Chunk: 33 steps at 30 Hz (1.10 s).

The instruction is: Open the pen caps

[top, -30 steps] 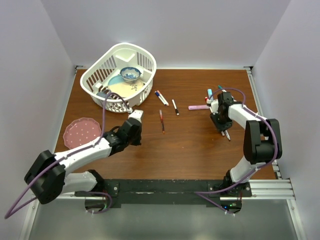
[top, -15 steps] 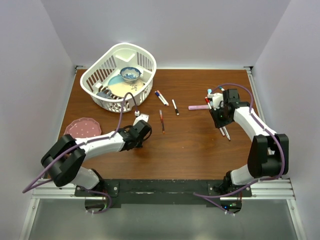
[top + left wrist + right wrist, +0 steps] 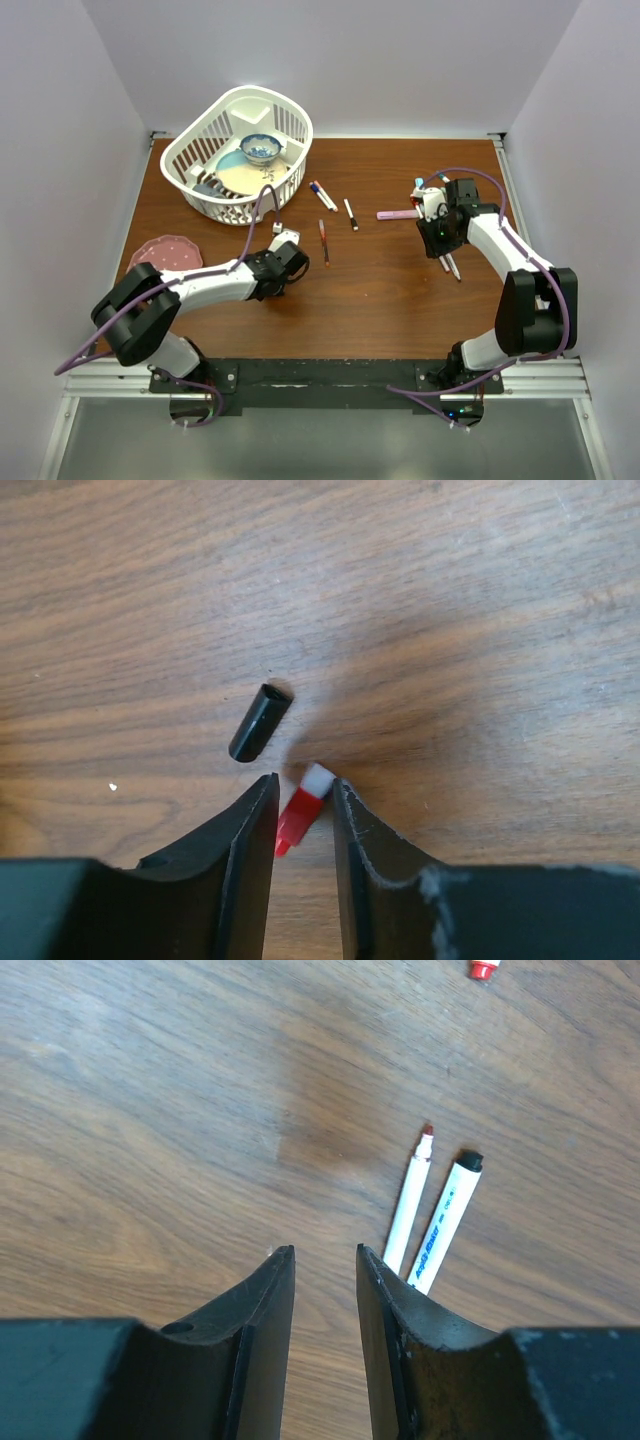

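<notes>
Caps are coming off one at a time, and the left arm is busy with a red one.
The left gripper (image 3: 303,785) hangs low over the table (image 3: 480,600). Its jaws form a narrow slot with a red piece (image 3: 298,818), white at one end, between them; I cannot tell whether they pinch it or merely flank it. A black cap (image 3: 259,723) lies loose just beside it. The right gripper (image 3: 325,1252) has its jaws slightly apart and holds nothing, with bare wood showing between them. Two uncapped pens (image 3: 408,1210) lie just beside its right finger, and a red cap (image 3: 484,969) sits well apart. A pink pen (image 3: 397,214) seems still capped, so the next move likely calls for one gripper to pin a barrel while the other pulls the cap off.
</notes>
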Each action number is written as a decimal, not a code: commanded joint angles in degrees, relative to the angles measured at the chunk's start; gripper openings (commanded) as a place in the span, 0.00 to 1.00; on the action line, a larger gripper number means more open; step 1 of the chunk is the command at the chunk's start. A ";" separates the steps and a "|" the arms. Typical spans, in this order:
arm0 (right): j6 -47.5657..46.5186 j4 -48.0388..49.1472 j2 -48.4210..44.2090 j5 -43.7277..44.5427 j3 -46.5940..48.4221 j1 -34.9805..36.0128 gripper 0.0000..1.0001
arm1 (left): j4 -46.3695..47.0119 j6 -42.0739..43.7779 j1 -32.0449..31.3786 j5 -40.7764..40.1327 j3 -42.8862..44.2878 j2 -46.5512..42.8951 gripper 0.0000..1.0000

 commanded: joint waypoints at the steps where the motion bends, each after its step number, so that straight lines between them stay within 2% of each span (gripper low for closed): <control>1: -1.25 -0.61 -1.93 -2.54 1.20 -0.21 0.36 | -0.31 -0.25 -0.55 -2.91 2.19 -1.07 0.35; 8: -1.95 -0.87 -2.37 -5.07 1.11 -0.30 0.36 | -2.16 -0.69 -1.86 -2.74 3.60 -6.67 0.36; 10: -4.14 -1.83 -2.81 -8.06 1.28 -0.30 0.40 | -1.90 -0.25 -2.04 -1.60 4.04 -9.49 0.38; 13: -7.65 -2.80 -3.77 -16.05 1.37 -0.21 0.41 | 0.21 1.85 -1.95 0.69 3.86 -16.61 0.52; 14: -8.88 -2.89 -4.56 -19.03 1.20 -0.13 0.44 | 1.26 3.08 -2.04 1.82 3.86 -20.28 0.62; 16: -11.00 -1.85 -5.79 -24.32 0.58 0.66 0.50 | 2.32 5.01 -1.87 2.62 3.95 -23.47 0.70; 17: -11.35 -1.40 -6.76 -25.38 0.49 1.10 0.57 | 2.41 6.59 -1.78 3.15 4.13 -26.27 0.77; 19: -11.27 0.78 -7.38 -26.09 0.14 3.99 0.68 | 1.89 8.53 -1.60 2.89 5.26 -28.31 0.82; 21: -9.78 2.28 -7.47 -24.44 0.49 9.68 0.83 | 0.74 12.31 -1.43 1.58 6.32 -30.60 0.85; 23: -6.54 5.79 -6.95 -16.99 0.75 14.96 0.87 | 0.92 17.30 -1.43 -1.22 6.24 -32.35 0.87; 24: -2.69 7.72 -5.64 -14.52 1.45 20.04 0.92 | 1.79 18.98 -1.43 -2.64 4.41 -33.06 0.88; 28: 4.97 8.88 1.66 -9.49 6.72 27.73 0.99 | 7.58 22.95 -1.43 -8.88 -2.72 -37.53 0.95; 31: 13.59 11.86 6.57 -4.14 10.15 31.15 0.98 | 6.64 22.61 -1.08 -9.94 -2.56 -39.21 0.95; 33: 20.32 12.92 8.78 4.72 12.95 34.84 0.98 | 7.15 22.51 -0.38 -11.17 -3.08 -40.35 0.96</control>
